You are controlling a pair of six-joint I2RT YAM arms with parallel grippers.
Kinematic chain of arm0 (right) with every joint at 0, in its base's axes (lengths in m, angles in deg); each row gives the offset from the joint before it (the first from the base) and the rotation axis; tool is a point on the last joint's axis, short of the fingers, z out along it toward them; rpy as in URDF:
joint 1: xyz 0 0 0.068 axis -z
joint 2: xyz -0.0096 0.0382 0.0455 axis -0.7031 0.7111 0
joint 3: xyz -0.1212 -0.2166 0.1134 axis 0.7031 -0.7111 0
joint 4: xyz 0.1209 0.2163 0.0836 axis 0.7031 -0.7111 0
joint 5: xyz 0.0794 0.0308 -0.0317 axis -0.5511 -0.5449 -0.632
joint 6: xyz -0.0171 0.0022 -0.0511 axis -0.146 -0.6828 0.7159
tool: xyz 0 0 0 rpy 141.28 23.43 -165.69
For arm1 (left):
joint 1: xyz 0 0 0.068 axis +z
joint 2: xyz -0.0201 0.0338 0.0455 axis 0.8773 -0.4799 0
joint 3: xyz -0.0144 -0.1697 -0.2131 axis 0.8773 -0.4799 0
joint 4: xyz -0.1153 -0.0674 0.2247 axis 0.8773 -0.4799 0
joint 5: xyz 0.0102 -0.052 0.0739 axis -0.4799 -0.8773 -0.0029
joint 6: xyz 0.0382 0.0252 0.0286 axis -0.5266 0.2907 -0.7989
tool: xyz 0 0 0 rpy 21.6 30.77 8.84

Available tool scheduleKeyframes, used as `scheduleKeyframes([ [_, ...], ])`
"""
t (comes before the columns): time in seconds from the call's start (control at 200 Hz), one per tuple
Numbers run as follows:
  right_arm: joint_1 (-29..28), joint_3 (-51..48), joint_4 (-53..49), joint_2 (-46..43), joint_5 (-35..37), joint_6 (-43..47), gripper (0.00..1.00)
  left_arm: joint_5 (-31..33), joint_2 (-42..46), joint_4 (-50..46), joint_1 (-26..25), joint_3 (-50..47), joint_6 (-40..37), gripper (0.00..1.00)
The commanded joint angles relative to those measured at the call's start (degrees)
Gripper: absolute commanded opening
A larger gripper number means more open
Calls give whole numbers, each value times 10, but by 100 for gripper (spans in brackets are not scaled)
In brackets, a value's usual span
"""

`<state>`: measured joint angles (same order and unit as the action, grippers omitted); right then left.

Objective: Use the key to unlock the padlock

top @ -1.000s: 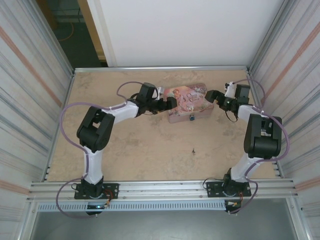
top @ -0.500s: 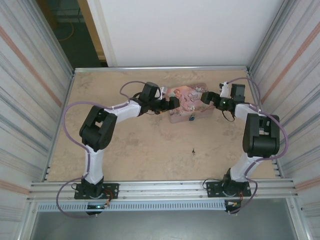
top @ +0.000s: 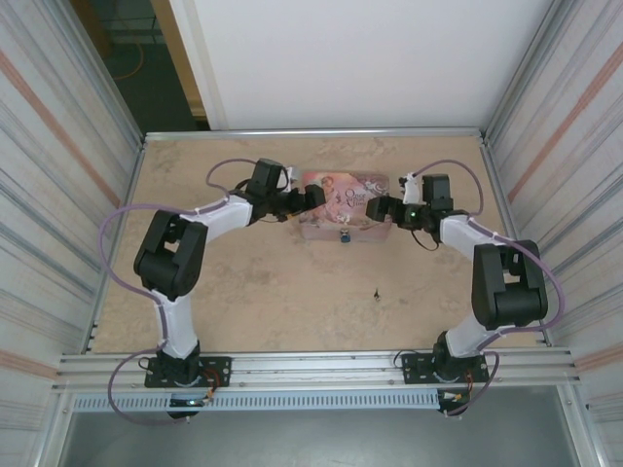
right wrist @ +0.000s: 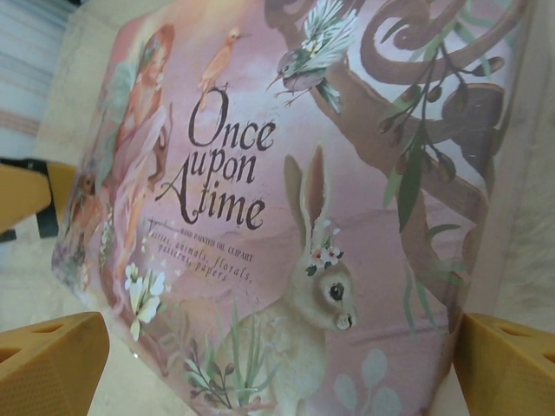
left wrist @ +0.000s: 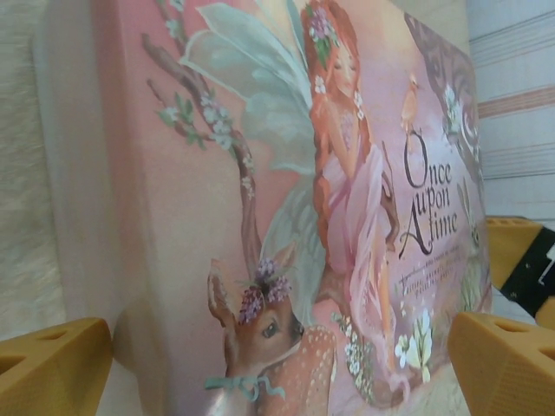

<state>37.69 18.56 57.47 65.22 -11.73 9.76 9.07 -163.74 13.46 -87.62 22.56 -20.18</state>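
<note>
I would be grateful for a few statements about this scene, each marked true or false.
1. The key lies on the table, apart from both grippers. True.
2. The left gripper holds the key. False: it is open, at the left end of the pink tin.
3. The padlock sits at the tin's near side. True.
4. The right gripper is shut. False: it is open, at the tin's right end.

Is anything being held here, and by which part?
Cannot tell: left gripper and right gripper each straddle a short end of the tin, jaws wide, contact unclear.
</note>
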Motion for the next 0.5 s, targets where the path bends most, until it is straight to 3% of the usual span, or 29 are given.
scheduleKeyframes([
  [0.0,-51,-18,-2,-29,-28,-40,99,-38,45,22,-3,-19,-14,99],
  [0.296,-144,-45,19,-48,27,-85,99,-39,65,21,32,-53,-25,99],
  [0.496,-162,-39,5,-52,78,-94,99,-41,62,7,48,-48,-35,99],
])
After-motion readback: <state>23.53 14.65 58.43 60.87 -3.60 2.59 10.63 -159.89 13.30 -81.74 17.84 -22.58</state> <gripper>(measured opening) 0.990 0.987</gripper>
